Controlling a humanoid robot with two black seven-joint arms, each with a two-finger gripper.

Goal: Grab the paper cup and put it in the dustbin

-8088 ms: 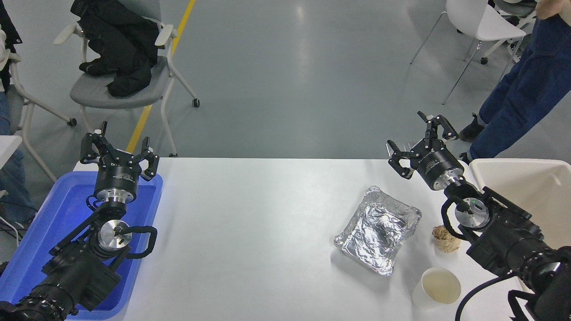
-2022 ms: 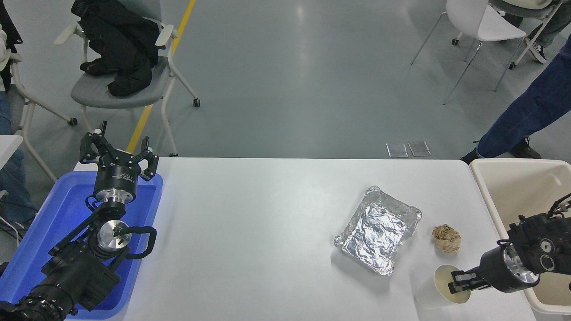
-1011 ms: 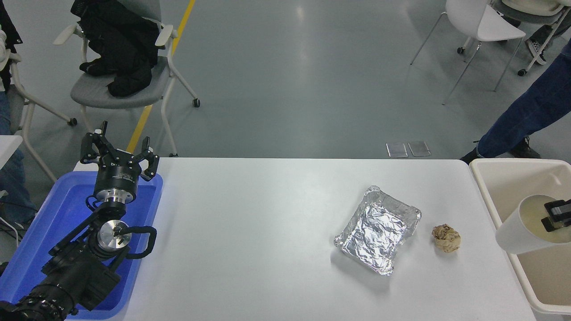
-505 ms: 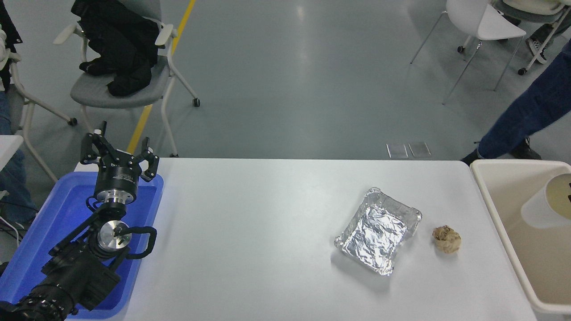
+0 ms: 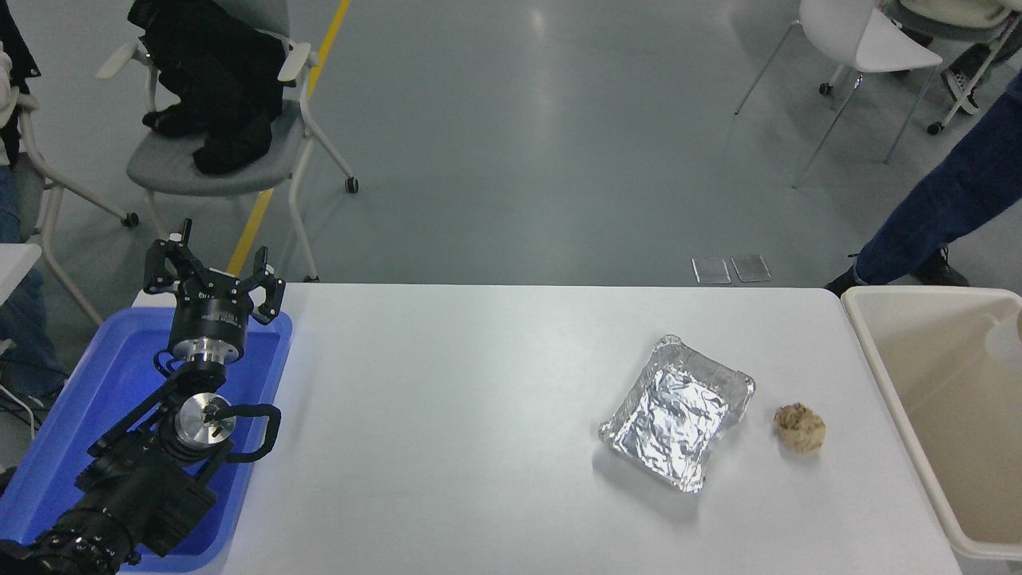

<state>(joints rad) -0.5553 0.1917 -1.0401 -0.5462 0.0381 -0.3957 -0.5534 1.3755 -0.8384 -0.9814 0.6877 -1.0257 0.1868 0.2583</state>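
Only a pale, blurred sliver of the paper cup (image 5: pixel 1006 339) shows at the picture's right edge, over the inside of the cream dustbin (image 5: pixel 918 292) that stands off the table's right end. What holds the cup is cut off by the frame, and my right arm and gripper are out of view. My left gripper (image 5: pixel 212 270) is parked at the lower left above the blue tray, its fingers spread with nothing between them.
A crumpled silver foil tray (image 5: pixel 679 411) lies right of the table's middle, with a brown paper ball (image 5: pixel 799 427) just to its right. The blue tray (image 5: pixel 72 431) sits under my left arm. A person's leg (image 5: pixel 942 208) stands beyond the dustbin. Chairs stand on the far floor.
The right gripper carried the cup from the table's front right up and rightward over the dustbin, then left the picture. Half a second ago more of the cup showed; now only its edge does.
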